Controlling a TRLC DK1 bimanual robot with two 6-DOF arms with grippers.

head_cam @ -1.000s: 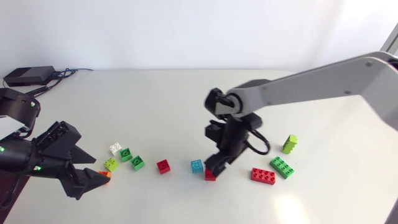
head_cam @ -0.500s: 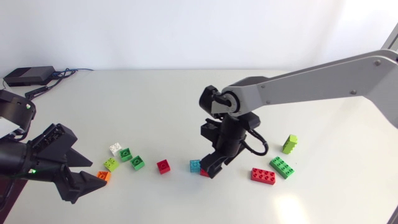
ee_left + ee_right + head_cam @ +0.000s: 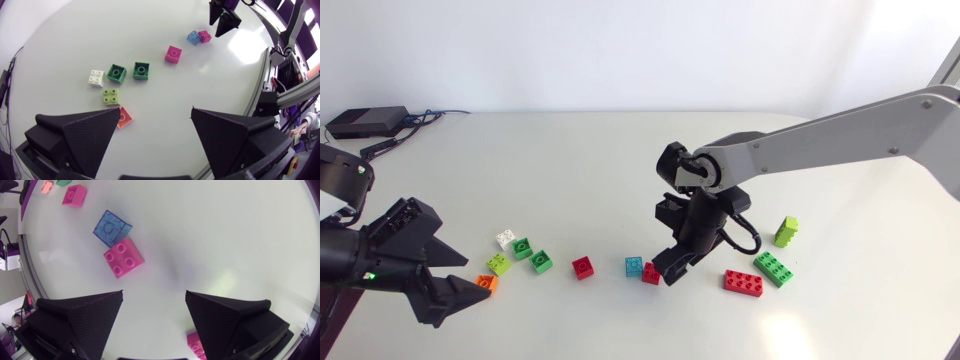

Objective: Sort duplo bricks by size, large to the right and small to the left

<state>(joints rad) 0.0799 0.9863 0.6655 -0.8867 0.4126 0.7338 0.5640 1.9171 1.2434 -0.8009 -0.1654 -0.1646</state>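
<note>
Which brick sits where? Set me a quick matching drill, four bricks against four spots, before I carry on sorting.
Bricks: 1 orange brick; 2 blue brick; 3 large lime brick; 4 large red brick.
Spots: A next to the large green brick; B by the left gripper; C against a small red brick; D alone, beyond the large green brick.
Pairs: 1-B, 2-C, 3-D, 4-A.

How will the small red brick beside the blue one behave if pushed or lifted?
The small red brick looks like stiff moulded plastic, so it should not bend. It sits flat, studs up, on the glossy table, so it probably slides rather than tips. It touches the blue brick, which a push would likely move.
</note>
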